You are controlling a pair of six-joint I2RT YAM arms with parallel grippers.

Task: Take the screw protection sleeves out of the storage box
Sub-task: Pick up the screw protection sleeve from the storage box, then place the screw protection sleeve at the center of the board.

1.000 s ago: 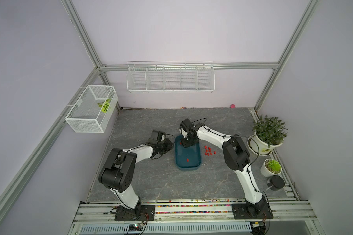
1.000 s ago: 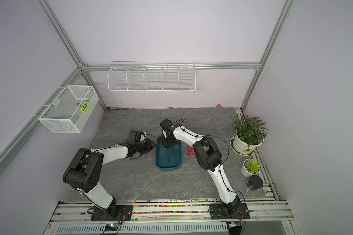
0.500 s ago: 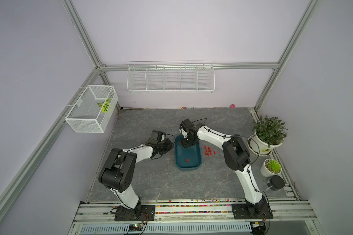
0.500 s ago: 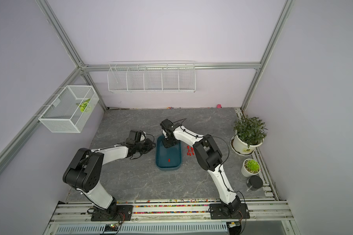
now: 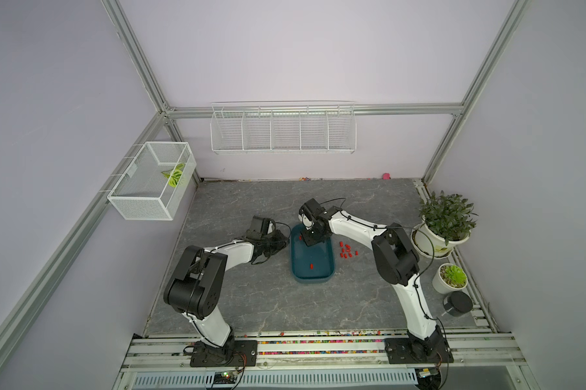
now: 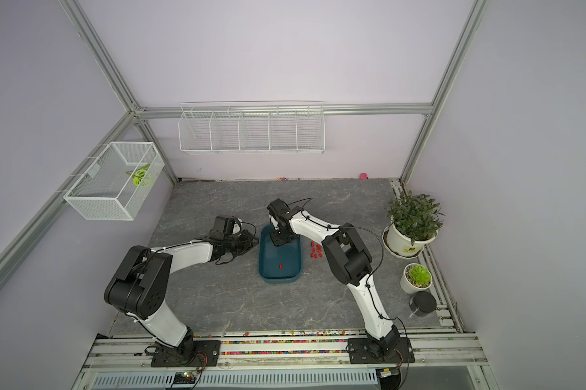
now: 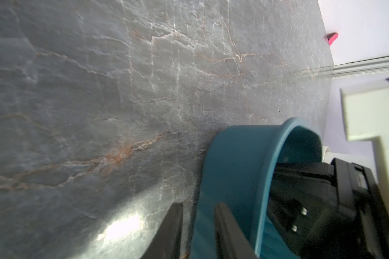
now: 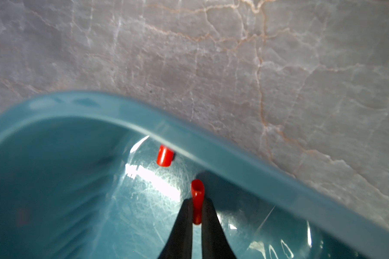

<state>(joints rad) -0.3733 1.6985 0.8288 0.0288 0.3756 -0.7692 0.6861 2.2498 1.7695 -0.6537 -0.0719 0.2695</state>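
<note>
Two arms meet mid-frame on a grey veined stone-look counter (image 5: 251, 297), with lilac walls and aluminium frame posts around it. White wire baskets (image 5: 283, 130) hang on the walls. The big plant pot (image 5: 436, 241) carries small print, unreadable. The teal storage box (image 5: 313, 280) sits centre in both top views, well off every counter edge, with wide bare counter below it in frame. At the box's upper end the right end effector (image 8: 197, 203) pinches one red sleeve (image 8: 197, 190). A second sleeve (image 8: 165, 155) lies by the wall and a third sleeve (image 5: 311, 266) lies lower on the box floor. The other screw protection sleeves (image 5: 347, 250) are scattered on the counter just right of the box. The left end effector (image 7: 199, 205) is narrow, fingertips (image 7: 175, 224) at the box's left outer wall; grip unclear.
</note>
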